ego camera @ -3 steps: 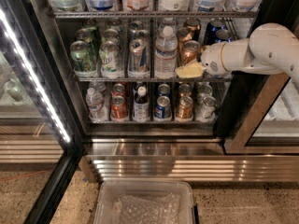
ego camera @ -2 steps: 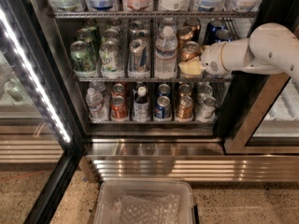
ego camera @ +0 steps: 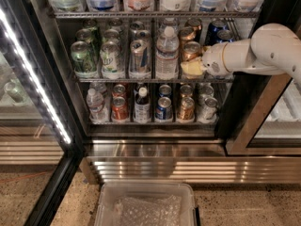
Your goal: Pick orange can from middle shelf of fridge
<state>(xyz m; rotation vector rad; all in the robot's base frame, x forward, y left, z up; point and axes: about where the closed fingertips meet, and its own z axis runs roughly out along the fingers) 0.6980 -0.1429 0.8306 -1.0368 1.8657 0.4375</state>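
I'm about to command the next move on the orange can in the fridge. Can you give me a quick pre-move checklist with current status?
1. Is the gripper at the orange can? Ok, it sits low against the can's front.
2. Firm hold on the can: cannot tell.
3. Can upright on the middle shelf: ok.
4. Side clearance: not ok, since the water bottle stands close alongside and could be bumped.
5. Straight pull-out path in front of the shelf: ok, nothing visible in the way.

Pincer (ego camera: pixel 192 68) still at the orange can (ego camera: pixel 191 51).
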